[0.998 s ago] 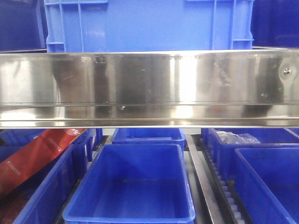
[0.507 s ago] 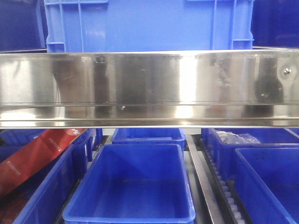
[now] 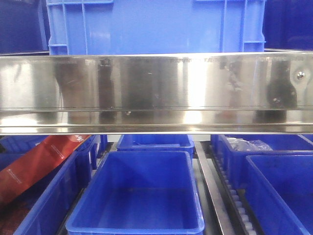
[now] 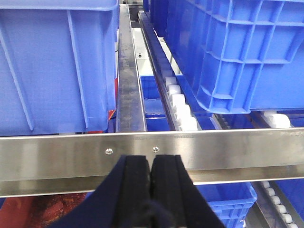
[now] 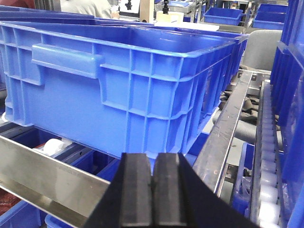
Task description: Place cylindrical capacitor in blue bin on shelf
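we see the left gripper (image 4: 151, 178) at 6 o'clock, its black fingers (image 4: 135, 183) pressed together before the shelf (image 4: 223, 149) rail; blue bins (image 4: 52, 61) sit at 10 and 2 o'clock, white rollers (image 4: 178, 102) between.

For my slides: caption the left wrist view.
Shut left gripper facing the steel shelf rail, blue bins on the rollers behind.

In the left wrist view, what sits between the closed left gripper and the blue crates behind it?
The shelf's steel front rail runs straight across between the left gripper and the blue crates. No capacitor appears in that stretch, nor in any view.
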Action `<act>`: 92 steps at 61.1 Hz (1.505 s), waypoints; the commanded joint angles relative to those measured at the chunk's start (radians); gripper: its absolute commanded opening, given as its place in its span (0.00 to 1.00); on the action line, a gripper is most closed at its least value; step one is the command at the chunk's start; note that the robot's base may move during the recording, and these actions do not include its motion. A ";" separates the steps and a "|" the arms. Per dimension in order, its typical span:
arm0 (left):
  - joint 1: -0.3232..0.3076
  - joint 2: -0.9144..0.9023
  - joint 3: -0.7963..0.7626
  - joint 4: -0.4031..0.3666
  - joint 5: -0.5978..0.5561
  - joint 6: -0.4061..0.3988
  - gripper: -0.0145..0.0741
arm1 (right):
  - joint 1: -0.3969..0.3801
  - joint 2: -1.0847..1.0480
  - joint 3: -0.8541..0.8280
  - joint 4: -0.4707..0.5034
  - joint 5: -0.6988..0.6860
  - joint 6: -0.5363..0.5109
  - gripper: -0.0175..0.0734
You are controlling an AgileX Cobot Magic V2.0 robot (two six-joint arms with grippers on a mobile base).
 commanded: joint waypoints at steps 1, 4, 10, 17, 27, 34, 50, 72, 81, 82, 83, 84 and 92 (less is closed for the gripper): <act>0.005 -0.004 0.004 0.000 -0.021 -0.004 0.04 | 0.000 -0.005 0.001 -0.009 -0.025 -0.003 0.02; 0.005 -0.010 0.013 0.019 -0.031 -0.004 0.04 | 0.000 -0.005 0.001 -0.009 -0.025 -0.003 0.02; 0.005 -0.052 0.074 0.062 -0.124 -0.004 0.04 | 0.000 -0.005 0.001 -0.009 -0.025 -0.003 0.02; 0.011 -0.132 0.203 0.082 -0.264 -0.004 0.04 | 0.000 -0.005 0.001 -0.009 -0.026 -0.003 0.02; 0.089 -0.246 0.421 0.038 -0.508 -0.004 0.04 | 0.000 -0.005 0.001 -0.009 -0.026 -0.003 0.02; 0.121 -0.301 0.573 0.020 -0.654 -0.004 0.04 | 0.000 -0.005 0.001 -0.009 -0.026 -0.003 0.02; 0.119 -0.301 0.632 0.022 -0.677 -0.004 0.04 | 0.000 -0.007 0.001 -0.009 -0.033 -0.003 0.02; 0.119 -0.301 0.632 0.022 -0.679 -0.004 0.04 | 0.000 -0.007 0.001 -0.009 -0.033 -0.003 0.02; 0.119 -0.301 0.632 0.022 -0.679 -0.004 0.04 | 0.000 -0.007 0.001 -0.009 -0.033 -0.003 0.02; 0.119 -0.301 0.632 0.022 -0.679 -0.004 0.04 | 0.000 -0.007 0.001 -0.009 -0.033 -0.003 0.02; 0.119 -0.301 0.632 0.022 -0.679 -0.004 0.04 | 0.000 -0.007 0.001 -0.009 -0.033 -0.003 0.02; 0.119 -0.301 0.632 0.022 -0.679 -0.004 0.04 | 0.000 -0.007 0.001 -0.009 -0.033 -0.003 0.02; 0.119 -0.301 0.632 0.022 -0.679 -0.004 0.04 | 0.000 -0.007 0.001 -0.009 -0.033 -0.003 0.02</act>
